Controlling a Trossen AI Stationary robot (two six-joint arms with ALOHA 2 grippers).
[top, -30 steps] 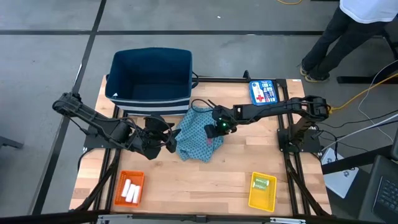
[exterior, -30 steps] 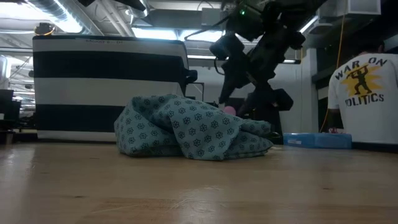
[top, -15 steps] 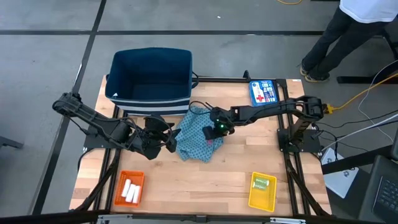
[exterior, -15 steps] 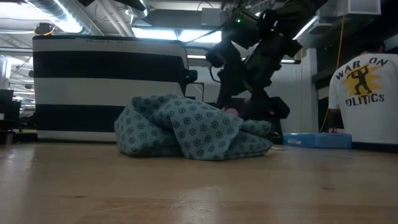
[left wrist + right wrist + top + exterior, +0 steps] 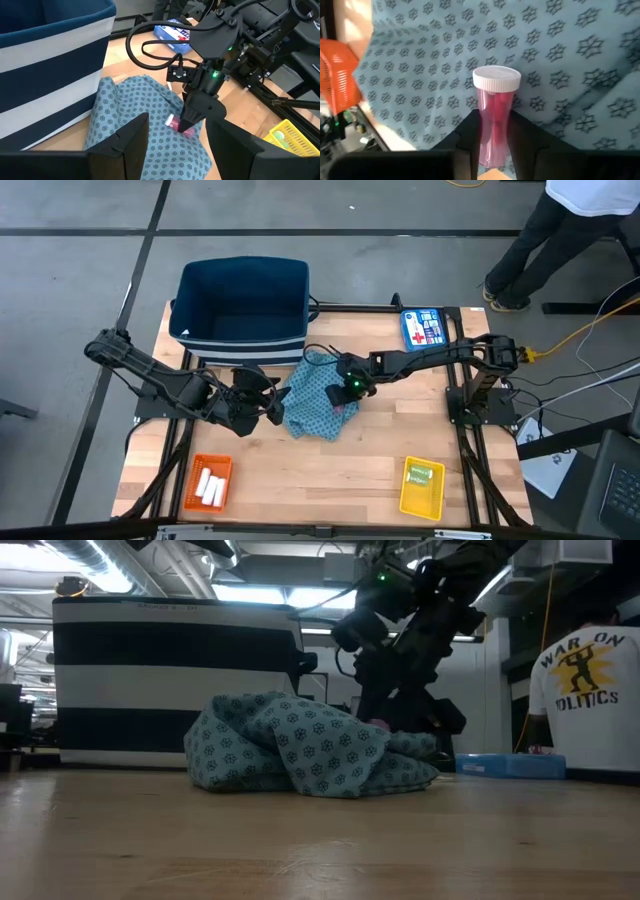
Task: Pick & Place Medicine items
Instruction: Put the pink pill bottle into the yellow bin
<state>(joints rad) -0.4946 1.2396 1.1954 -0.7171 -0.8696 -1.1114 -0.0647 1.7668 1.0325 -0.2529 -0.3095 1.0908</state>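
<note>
A pink-red vial (image 5: 495, 117) with a white cap (image 5: 496, 79) lies on top of the crumpled teal patterned cloth (image 5: 315, 408) at the table's middle. My right gripper (image 5: 347, 392) is shut on it. My left gripper (image 5: 272, 404) stands open just off the cloth's left edge, its fingers (image 5: 125, 145) wide apart above the cloth and touching nothing. Several white tubes lie in the orange tray (image 5: 210, 483) at the near left. A pale green piece lies in the yellow tray (image 5: 422, 486) at the near right. My right gripper pinches the vial's pink body (image 5: 494, 131) between its two fingers (image 5: 470, 134), below the cap. The fingers slant down from the table's right side and lie along the vial, whose capped end sticks out past the fingertips. The vial (image 5: 175, 123) rests on the cloth.
A tall navy bin with white stripes (image 5: 242, 305) stands at the far left, right behind the cloth. A flat blue box with a red cross (image 5: 423, 327) lies at the far right. A person stands beyond the table's far right corner (image 5: 560, 220).
My right gripper has sunk a little onto the cloth and closed its fingers on the pink-red vial. The cloth and the vial have kept their place.
</note>
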